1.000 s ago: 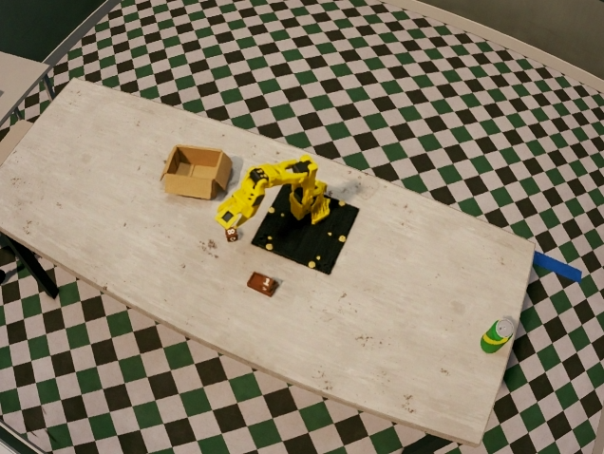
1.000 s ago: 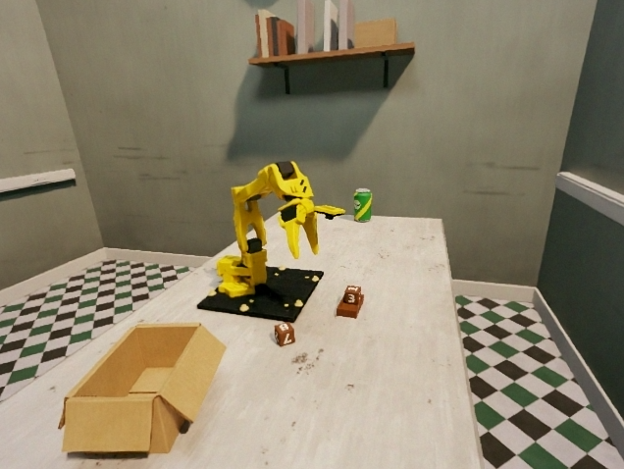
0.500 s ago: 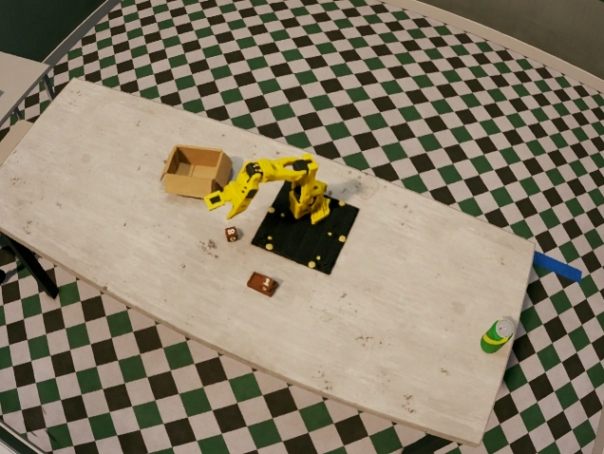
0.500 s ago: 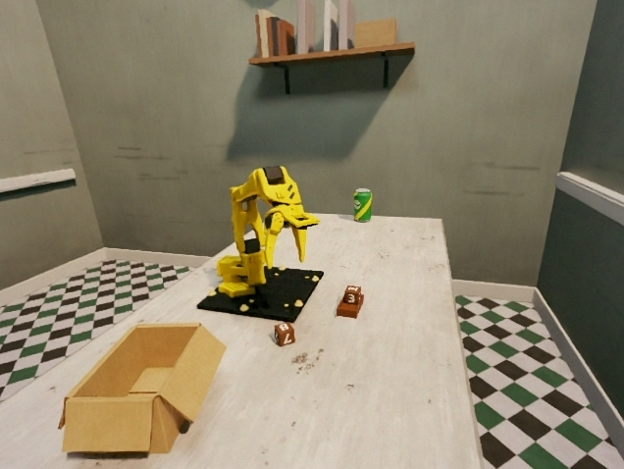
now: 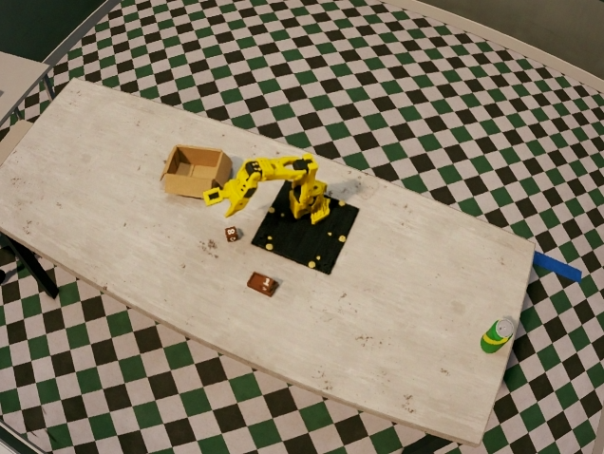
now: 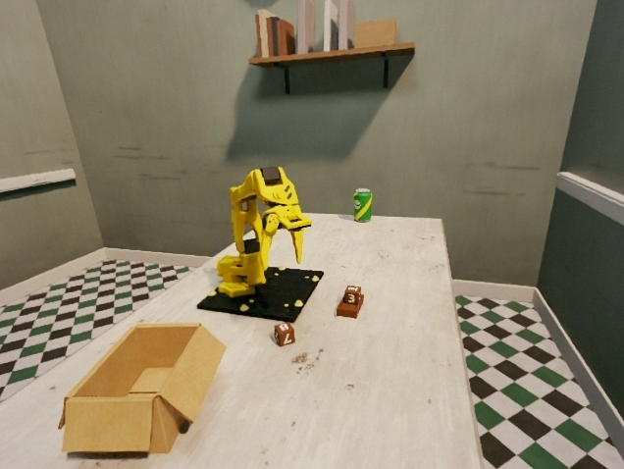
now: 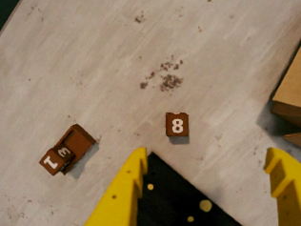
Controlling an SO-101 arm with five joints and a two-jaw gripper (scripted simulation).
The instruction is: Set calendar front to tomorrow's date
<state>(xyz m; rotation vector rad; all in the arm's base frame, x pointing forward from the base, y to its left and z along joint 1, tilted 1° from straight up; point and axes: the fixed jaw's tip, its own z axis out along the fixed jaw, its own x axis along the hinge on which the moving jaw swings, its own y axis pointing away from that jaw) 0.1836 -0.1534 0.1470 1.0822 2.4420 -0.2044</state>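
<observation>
Nearest, the gripper's fingers point(image 5: 218, 204) point(image 6: 298, 234) stood apart with nothing between them, a loose cube point(image 5: 231, 234) point(image 6: 284, 334) point(image 7: 177, 125) lay on the table point(image 5: 390, 312) point(image 6: 393, 392) point(image 7: 95, 61), 8 upward, farther off the tray point(image 5: 254, 283) point(image 6: 346, 309) point(image 7: 82, 137) held the other cube point(image 5: 268, 283) point(image 6: 351, 295) point(image 7: 53, 161) at one end.

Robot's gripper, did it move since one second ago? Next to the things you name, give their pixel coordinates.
Yes. In the top view, the gripper point(image 5: 217, 206) point(image 6: 303, 241) point(image 7: 207, 158) shifted away from the loose cube point(image 5: 231, 234) point(image 6: 284, 334) point(image 7: 177, 125), toward the cardboard box point(image 5: 187, 184) point(image 6: 106, 425) point(image 7: 291, 87).
</observation>
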